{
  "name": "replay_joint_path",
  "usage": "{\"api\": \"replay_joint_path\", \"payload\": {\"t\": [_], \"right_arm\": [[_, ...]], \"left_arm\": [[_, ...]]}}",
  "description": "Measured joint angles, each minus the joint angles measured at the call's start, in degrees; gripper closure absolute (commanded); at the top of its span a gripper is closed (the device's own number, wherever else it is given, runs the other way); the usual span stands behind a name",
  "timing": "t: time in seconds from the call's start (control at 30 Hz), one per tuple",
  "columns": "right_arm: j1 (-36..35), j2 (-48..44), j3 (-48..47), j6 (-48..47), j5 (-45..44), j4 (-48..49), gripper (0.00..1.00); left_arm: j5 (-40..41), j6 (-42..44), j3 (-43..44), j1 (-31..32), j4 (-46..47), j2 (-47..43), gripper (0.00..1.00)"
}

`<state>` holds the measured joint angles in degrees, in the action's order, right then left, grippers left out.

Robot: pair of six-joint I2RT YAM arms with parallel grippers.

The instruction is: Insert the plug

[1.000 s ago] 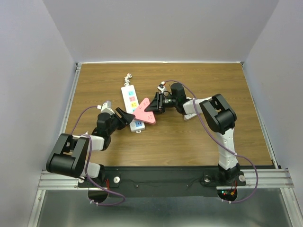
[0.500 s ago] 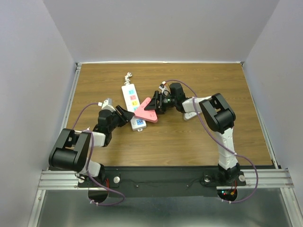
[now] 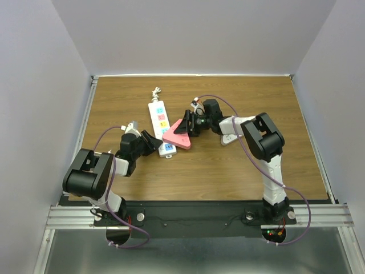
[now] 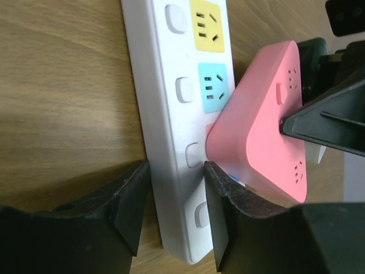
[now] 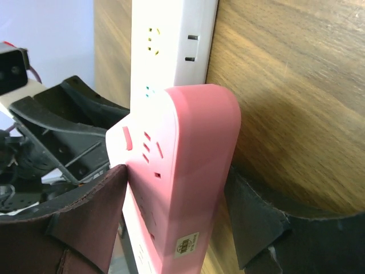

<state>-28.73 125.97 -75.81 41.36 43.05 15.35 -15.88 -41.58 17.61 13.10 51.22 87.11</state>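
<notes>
Nothing legible on the power strip [image 4: 162, 114] or pink plug [image 5: 188, 160], gold sticker [image 5: 183, 246] on the plug too small to read

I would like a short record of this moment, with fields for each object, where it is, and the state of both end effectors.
table: wooden, bare around the objects
power strip: white, lying flat; yellow socket and teal socket free
pink adapter: on the strip, next to the teal socket; whether it is fully seated cannot be told
left end effector: closed on the sides of the power strip near its end
right end effector: open, one finger on each side of the pink adapter
</notes>
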Motion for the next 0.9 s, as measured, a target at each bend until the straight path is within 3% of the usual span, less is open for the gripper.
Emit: {"api": "replay_joint_path", "payload": {"t": [0.4,0.63,0.9], "right_arm": [[-0.20,-1.66,-0.22,-3.61,-2.23,-3.41,0.21],[-0.42,-6.03,-0.20,-5.84,-5.53,-8.79,0.06],[-0.39,-12.31,1.88,-7.56,-8.28,-11.41,0.05]], "left_arm": [[-0.39,0.87,-0.07,0.37,-2.21,-0.81,0.38],[1.51,2.10,0.57,0.46,-10.93,-6.25,0.31],[5.49,4.17,1.05,0.46,-21.77,-14.12,0.28]]}}
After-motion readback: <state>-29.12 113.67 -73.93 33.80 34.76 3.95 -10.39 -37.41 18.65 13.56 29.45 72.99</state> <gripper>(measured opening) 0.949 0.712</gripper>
